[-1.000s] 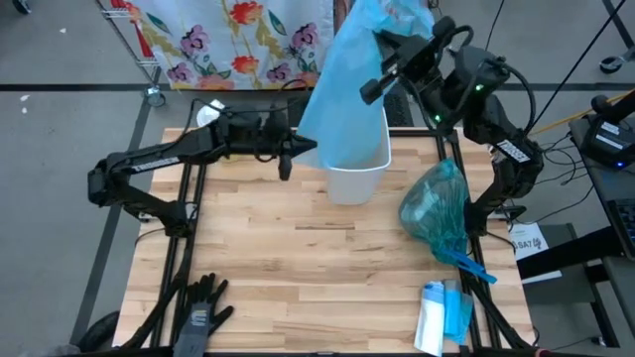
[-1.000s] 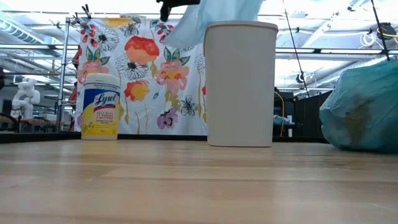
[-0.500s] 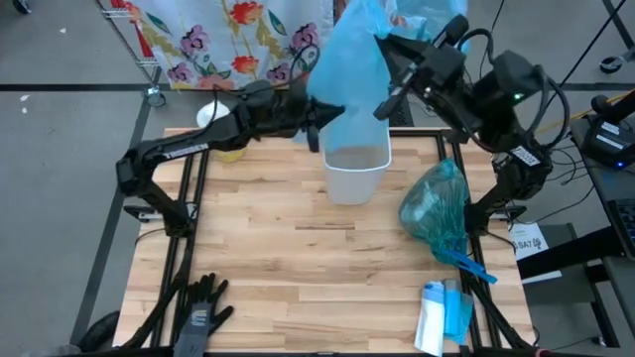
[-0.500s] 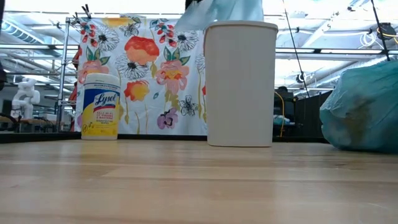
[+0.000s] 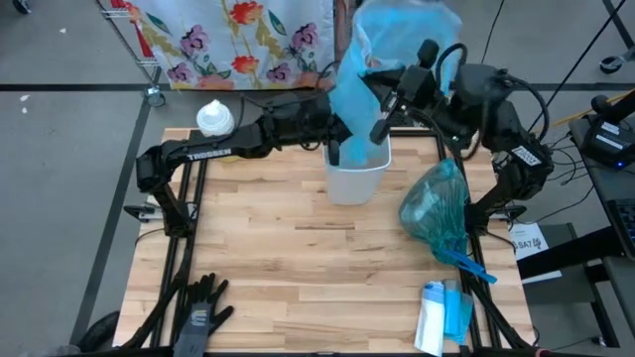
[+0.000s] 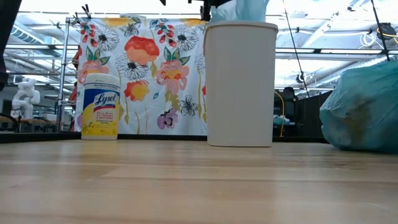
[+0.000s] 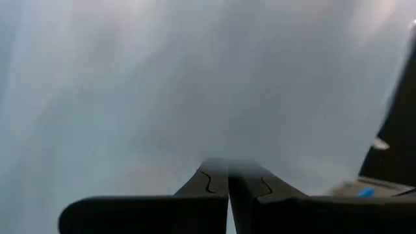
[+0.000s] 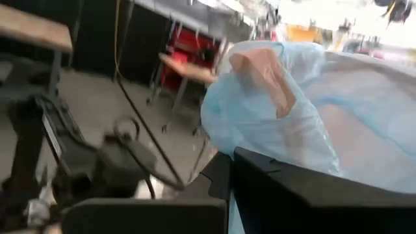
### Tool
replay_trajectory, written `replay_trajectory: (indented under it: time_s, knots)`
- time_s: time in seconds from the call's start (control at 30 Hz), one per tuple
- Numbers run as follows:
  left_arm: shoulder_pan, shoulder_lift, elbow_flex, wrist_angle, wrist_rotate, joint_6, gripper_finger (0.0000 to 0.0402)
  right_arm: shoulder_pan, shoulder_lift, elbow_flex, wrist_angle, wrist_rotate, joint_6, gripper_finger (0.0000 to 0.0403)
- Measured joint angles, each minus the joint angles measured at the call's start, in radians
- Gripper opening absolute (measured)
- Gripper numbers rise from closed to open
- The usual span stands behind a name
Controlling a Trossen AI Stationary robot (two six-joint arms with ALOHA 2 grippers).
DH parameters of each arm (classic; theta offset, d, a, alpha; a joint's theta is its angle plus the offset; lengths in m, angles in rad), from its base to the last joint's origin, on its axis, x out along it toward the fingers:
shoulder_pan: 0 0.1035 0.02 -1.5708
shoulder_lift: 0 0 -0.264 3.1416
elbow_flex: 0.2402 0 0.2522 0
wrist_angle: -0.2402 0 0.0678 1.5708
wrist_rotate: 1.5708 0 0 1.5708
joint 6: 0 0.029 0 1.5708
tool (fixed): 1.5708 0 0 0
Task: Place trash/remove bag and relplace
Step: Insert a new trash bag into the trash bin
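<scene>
A white bin [image 5: 357, 177] stands upright on the wooden table, also seen in the low view [image 6: 240, 84]. A light blue bag [image 5: 359, 84] hangs over its mouth, held between both grippers. My left gripper [image 5: 335, 149] is shut on the bag's left side, just above the bin's rim. My right gripper [image 5: 378, 129] is shut on its right side. A full teal bag [image 5: 435, 208] rests on the table right of the bin. The trash is hidden. My left gripper pinches the blue bag's thin film [image 7: 227, 153] between its two shut fingers, reaching level from the table's left. One layer or several, I cannot tell. The film spreads slack beyond the fingertips. My right gripper pinches the bag's film [image 8: 260, 143] between its shut fingers, coming level from the table's right. The bag billows loose above the fingers, clear of the table, and its lower part hangs toward the bin's mouth.
A canister of wipes [image 5: 215, 119] stands at the far left of the table. Black gloves [image 5: 201, 309] lie at the near left edge. A pack of blue bags [image 5: 444, 315] lies at the near right. A flowered cloth [image 6: 143, 74] hangs behind the table.
My left gripper has gone toward the table's right edge with the bag's left side, from left of the bin to over its rim. My right gripper has turned and shifted slightly toward the bin. The bag has bunched up narrower and now hangs over the bin's mouth.
</scene>
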Motion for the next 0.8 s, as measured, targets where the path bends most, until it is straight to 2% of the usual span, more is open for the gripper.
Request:
replay_trajectory:
  time_s: [0.1, 0.27, 0.43, 0.57, 0.67, 0.8]
  knots:
    - [-0.019, -0.002, 0.0, 0.001, 0.0, -0.039, 0.0, -0.018, 0.0, 0.0, -0.075, 0.005, 0.054, 0.0]
    - [-0.019, -0.032, 0.0, 0.005, -0.007, 0.012, 0.001, -0.03, -0.007, 0.0, -0.151, -0.003, 0.107, 0.0]
    - [-0.017, -0.051, 0.0, -0.055, -0.009, -0.055, 0.0016, -0.029, -0.006, 0.0, -0.24, -0.005, 0.152, 0.0]
    - [-0.018, -0.097, -0.002, -0.249, -0.013, -0.113, 0.0016, -0.029, -0.005, -0.001, -0.308, -0.004, 0.174, 0.0]
    - [-0.016, -0.133, 0.001, -0.452, -0.075, -0.181, 0.0016, -0.035, -0.002, -0.015, -0.315, -0.003, 0.179, 0.0]
    - [-0.016, -0.142, -0.003, -0.622, -0.151, -0.226, 0.0016, -0.042, -0.001, -0.028, -0.311, -0.013, 0.201, 0.0]
